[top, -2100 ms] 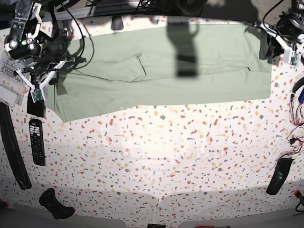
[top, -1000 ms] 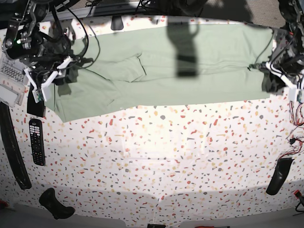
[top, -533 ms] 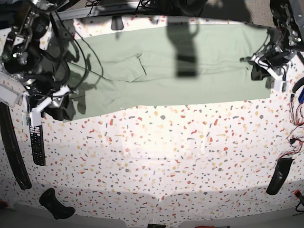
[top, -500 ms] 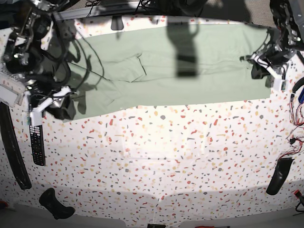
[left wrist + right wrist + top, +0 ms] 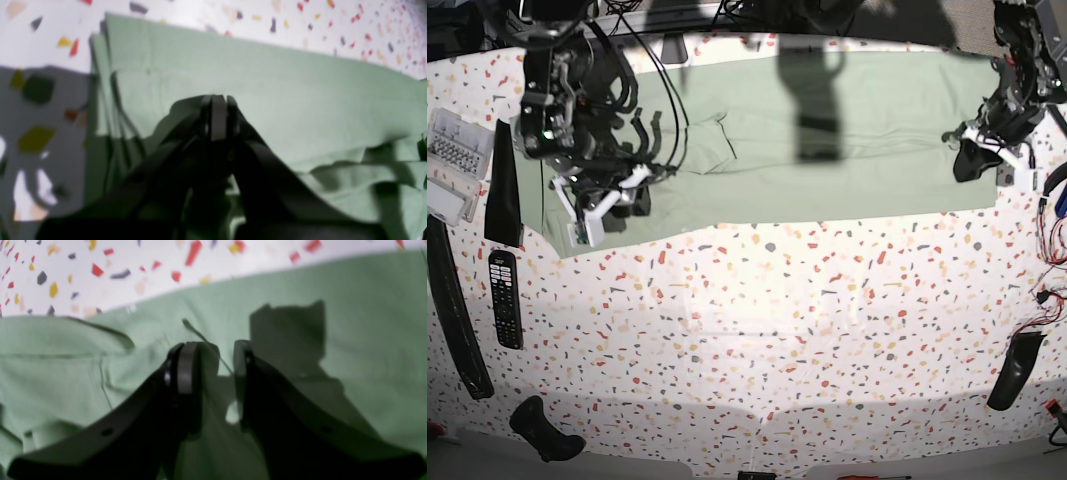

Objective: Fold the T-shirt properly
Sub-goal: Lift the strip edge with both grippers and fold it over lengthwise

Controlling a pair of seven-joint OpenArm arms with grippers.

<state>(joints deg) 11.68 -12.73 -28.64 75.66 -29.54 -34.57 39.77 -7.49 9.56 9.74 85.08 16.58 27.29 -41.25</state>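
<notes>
A pale green T-shirt [image 5: 827, 140] lies spread flat along the far edge of the speckled tabletop [image 5: 777, 330], reaching nearly from the left far corner to the right far corner. It looks already folded lengthwise into a long band w/ a straight near edge, prob. so each arm can take one end for the next fold.

Left gripper [image 5: 217, 110] sits at the shirt's end by the table's right edge; its jaws are pressed fully together. In the left wrist view the tips sit over layered cloth, w/ stacked fabric edges visible beside them. Whether any fabric is actually pinched btwn the jaws is hard to tell; the tips hide that spot.

Right gripper [image 5: 217, 356] is low over the shirt's other end, near the front edge of the cloth. Its jaws stand partly apart w/ a gap btwn them, and green cloth shows through the gap; no firm grasp is visible, and a thin dark line, maybe a loose thread, crosses there.

Hard to make out: both wrist views are blurred; arm bodies and cables hide the shirt's ends in the base view; a dark shadow falls across mid-shirt. No neck label visible.
</notes>
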